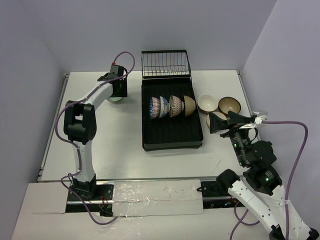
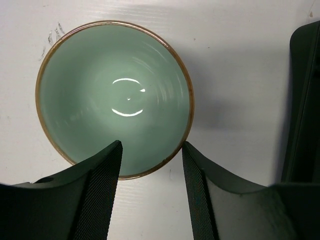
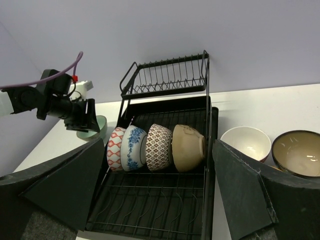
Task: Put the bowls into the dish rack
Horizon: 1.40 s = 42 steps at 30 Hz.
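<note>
**Dish rack** (image 1: 172,136): black tray with a ribbed floor, mid-counter, with an upright wire basket section (image 1: 166,64) at its far end.

**Loaded, four bowls:** all stand on edge in one close row across the tray. From the left they are the red-and-white bowl (image 3: 116,148), blue-and-white bowl (image 3: 134,147), brown lattice bowl (image 3: 159,147) and tan speckled bowl (image 3: 189,147).

**Not yet loaded, four bowls:**
- The pale green bowl (image 2: 114,97) sits upright on the counter (image 1: 100,145), left of the tray and near its far corner.
- The white bowl (image 1: 207,103) and brown-rimmed bowl (image 1: 229,105) sit side by side, right of the tray.
- A third bowl (image 1: 208,120) lies just nearer, largely hidden under the right hand.

**Left hand** (image 2: 151,144): half open and empty, directly above the green bowl with the tips over its near rim. Whether it touches the bowl cannot be told.

**Right hand** (image 1: 226,121): spread wide and empty, above the right-side bowls and facing the rack.

**Step in hand (judged):** the left arm is picking up the green bowl, with roughly half the load done.

**Next move calls for:**
- Lower so that one finger goes inside the near wall and one outside, then pinch the rim.
- Lift, carry right over the tray edge, and tip the bowl on edge beside the red-and-white one.
- The glazed wall looks slippery, so a firm, centred pinch seems wise.
</note>
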Tool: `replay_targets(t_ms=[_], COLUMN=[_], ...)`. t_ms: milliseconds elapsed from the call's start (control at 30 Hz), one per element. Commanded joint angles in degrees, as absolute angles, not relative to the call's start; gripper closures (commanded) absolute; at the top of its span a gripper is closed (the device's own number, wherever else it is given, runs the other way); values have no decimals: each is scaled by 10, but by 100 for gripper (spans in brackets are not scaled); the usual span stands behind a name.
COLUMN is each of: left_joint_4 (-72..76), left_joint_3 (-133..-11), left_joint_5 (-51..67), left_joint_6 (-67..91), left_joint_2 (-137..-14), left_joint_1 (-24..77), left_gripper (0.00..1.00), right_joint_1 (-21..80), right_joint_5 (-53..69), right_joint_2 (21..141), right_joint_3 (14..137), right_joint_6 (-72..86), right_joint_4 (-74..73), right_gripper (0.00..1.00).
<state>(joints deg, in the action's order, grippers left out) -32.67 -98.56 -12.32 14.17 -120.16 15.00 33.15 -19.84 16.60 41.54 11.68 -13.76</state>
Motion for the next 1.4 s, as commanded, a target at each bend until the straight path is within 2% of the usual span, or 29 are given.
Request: replay_targets(t_ms=[0,200,333,367,500,600,633,767,867,1100,1233,1367], left_joint_4=[-306,-307,-299,-299,-299,-313,-316,-321,-310,-168,3,182], left_joint_3=[-1008,-1031,-1034,-1034,-1034,-1035,-1033,-1006,-958,-818,-727,-642], left_joint_5=[-120,-117,-120,-119,-116,-116,-116,-96,-53,114,232,270], left_joint_6=[127,124,119,118,118,123,130,162,205,344,449,547], left_joint_2=[-1215,-1241,-1239,-1238,-1237,-1228,-1223,-1160,-1053,-838,-764,-752], left_joint_1=[157,158,159,159,159,159,159,159,159,179,234,307], left_gripper=[44,51,63,69,80,96,99,100,100,100,100,100], right_joint_1=[338,338,338,338,338,338,338,338,338,338,338,338], right_joint_5=[-197,-195,-196,-195,-194,-193,-193,-192,-192,-190,-194,-206], right_joint_2=[178,184,185,185,186,185,185,184,185,189,189,185], right_joint_3=[410,409,409,409,409,410,410,409,410,412,417,423], right_joint_6=[114,114,114,115,115,115,115,115,115,114,111,108], right_joint_4=[-128,-128,-129,-128,-127,-129,-129,-127,-127,-123,-125,-131], right_gripper=[4,4,4,4,4,4,4,4,4,4,4,4])
